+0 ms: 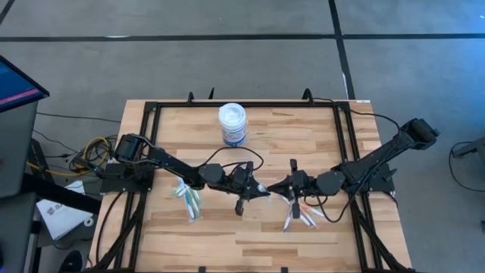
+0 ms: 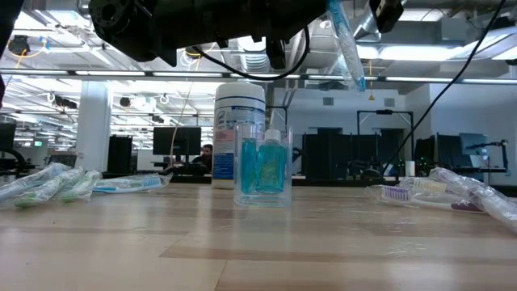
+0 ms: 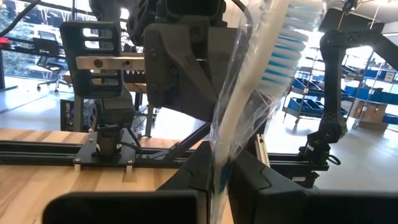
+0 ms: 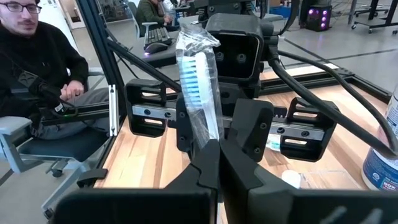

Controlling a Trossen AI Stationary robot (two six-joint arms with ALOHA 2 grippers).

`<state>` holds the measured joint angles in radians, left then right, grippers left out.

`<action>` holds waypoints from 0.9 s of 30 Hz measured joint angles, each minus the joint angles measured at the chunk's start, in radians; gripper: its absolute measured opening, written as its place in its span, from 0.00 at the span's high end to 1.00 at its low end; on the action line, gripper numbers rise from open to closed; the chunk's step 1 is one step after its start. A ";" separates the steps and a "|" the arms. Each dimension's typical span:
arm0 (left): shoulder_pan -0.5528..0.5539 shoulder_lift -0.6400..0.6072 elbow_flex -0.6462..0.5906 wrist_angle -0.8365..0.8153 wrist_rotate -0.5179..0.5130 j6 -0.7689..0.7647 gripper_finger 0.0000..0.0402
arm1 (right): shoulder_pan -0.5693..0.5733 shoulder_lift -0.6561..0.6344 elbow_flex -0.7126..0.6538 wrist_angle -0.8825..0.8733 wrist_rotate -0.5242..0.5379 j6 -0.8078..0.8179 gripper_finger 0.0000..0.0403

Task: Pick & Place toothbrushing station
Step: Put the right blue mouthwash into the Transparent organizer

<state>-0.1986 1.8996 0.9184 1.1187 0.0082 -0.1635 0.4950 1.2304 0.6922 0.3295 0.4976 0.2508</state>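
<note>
Gripping one wrapped toothbrush [image 3: 267, 74]: left hand [image 3: 214, 180] | right hand [image 4: 217, 155] too | one cup [image 2: 262, 171]

A pale wooden slatted table top [image 1: 250, 235] sits inside a black metal frame [image 1: 242, 104] on a grey concrete floor [image 1: 227, 61] crossed by dark seams. At the far left stands a dark screen [image 1: 15, 87], with yellow cables [image 1: 95, 148] near it. Beyond the table, long ceiling lights [image 2: 436, 52] brighten an open workroom with a white pillar [image 2: 93, 121] and black monitors [image 2: 174, 141]. A person in a black top [image 4: 37, 62] sits on a grey chair [image 4: 37, 146].
</note>
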 joint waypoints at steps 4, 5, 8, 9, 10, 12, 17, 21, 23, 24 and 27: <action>0.000 0.000 0.000 0.000 0.000 -0.005 0.94 | 0.000 0.000 0.000 -0.011 0.000 0.000 1.00; 0.000 0.000 0.000 0.000 0.000 -0.006 0.94 | 0.000 0.000 0.000 -0.012 0.000 -0.001 1.00; 0.000 0.000 0.000 0.000 0.000 -0.009 0.95 | 0.000 0.000 0.000 -0.012 0.007 -0.024 1.00; 0.000 0.000 0.000 0.000 0.000 -0.009 0.96 | 0.000 0.000 0.000 -0.012 0.019 -0.026 1.00; 0.000 0.000 0.000 0.000 0.000 -0.010 0.96 | 0.000 0.000 0.000 -0.012 0.025 -0.027 1.00; 0.000 0.000 0.000 -0.001 0.000 -0.010 0.96 | 0.000 0.000 0.000 -0.012 0.027 -0.043 1.00; 0.000 0.000 0.000 -0.003 0.000 -0.035 0.95 | 0.000 0.000 0.000 -0.022 0.030 -0.048 1.00; 0.000 0.000 0.000 -0.009 0.000 -0.036 0.96 | 0.000 -0.009 0.000 -0.050 0.055 -0.048 0.99; 0.000 0.000 0.000 -0.021 0.000 -0.036 0.96 | 0.001 -0.010 0.000 -0.064 0.079 -0.043 0.96; 0.000 -0.001 0.000 -0.026 0.001 -0.036 0.96 | 0.003 -0.011 0.000 -0.074 0.092 -0.042 0.94; 0.001 -0.026 -0.001 -0.061 0.001 -0.035 0.96 | 0.011 -0.024 0.001 -0.087 0.111 -0.042 0.87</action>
<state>-0.1979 1.8739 0.9169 1.0576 0.0090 -0.1984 0.5058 1.2064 0.6927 0.2428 0.6083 0.2092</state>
